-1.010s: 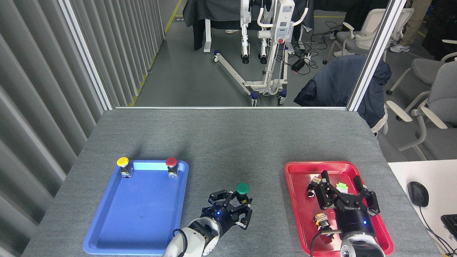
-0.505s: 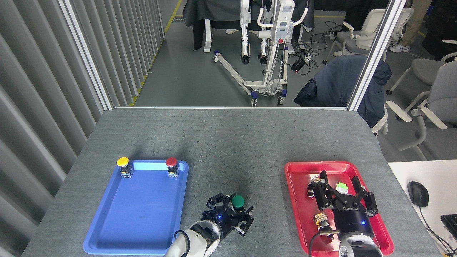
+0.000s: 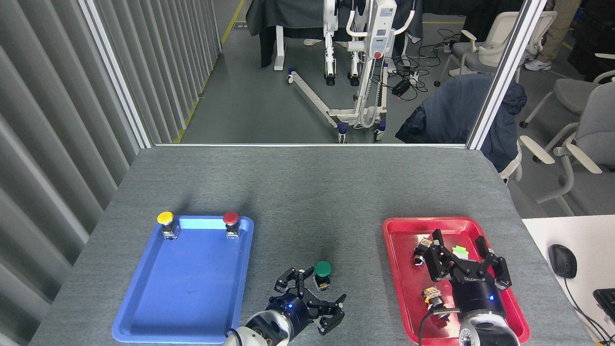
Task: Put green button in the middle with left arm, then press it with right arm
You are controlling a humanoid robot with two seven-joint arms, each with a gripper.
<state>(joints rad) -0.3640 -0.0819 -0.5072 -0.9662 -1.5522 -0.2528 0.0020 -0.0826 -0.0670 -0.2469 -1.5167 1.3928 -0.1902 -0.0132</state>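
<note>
At the moment inspected, your left gripper (image 3: 312, 300) had its fingers spread wide and held nothing. The green button (image 3: 322, 274) stood upright on the grey tabletop (image 3: 307, 192), between the blue tray (image 3: 144, 307) and the red tray (image 3: 399, 298), just beyond the left fingertips and, as far as the view showed, apart from them. In my judgement the placement was done and the step in hand was the hand-over to the press.

Your right gripper (image 3: 465, 265) hung over the red tray with its fingers splayed and empty, well apart from the button.

Recommendations for the press:
- You were to clear the left arm back toward the blue tray side first, so the two arms would not meet over the button.
- You were to bring the right gripper across above tray-rim height; the small parts in the red tray lay directly beneath it.
- You were to draw the right fingers together before contact, so one solid tip met the cap.
- You were to press straight down on the cap's centre; the base is small and an off-centre push could tip or slide it on the felt.

Count recorded:
- Push buttons: three, namely one green, one yellow button (image 3: 166, 219), one red button (image 3: 231, 219), the last two at the far rim of the blue tray.
- Trays: two.
- Small parts (image 3: 432, 295) in the red tray: at least three, with the rest hidden under the gripper.
</note>
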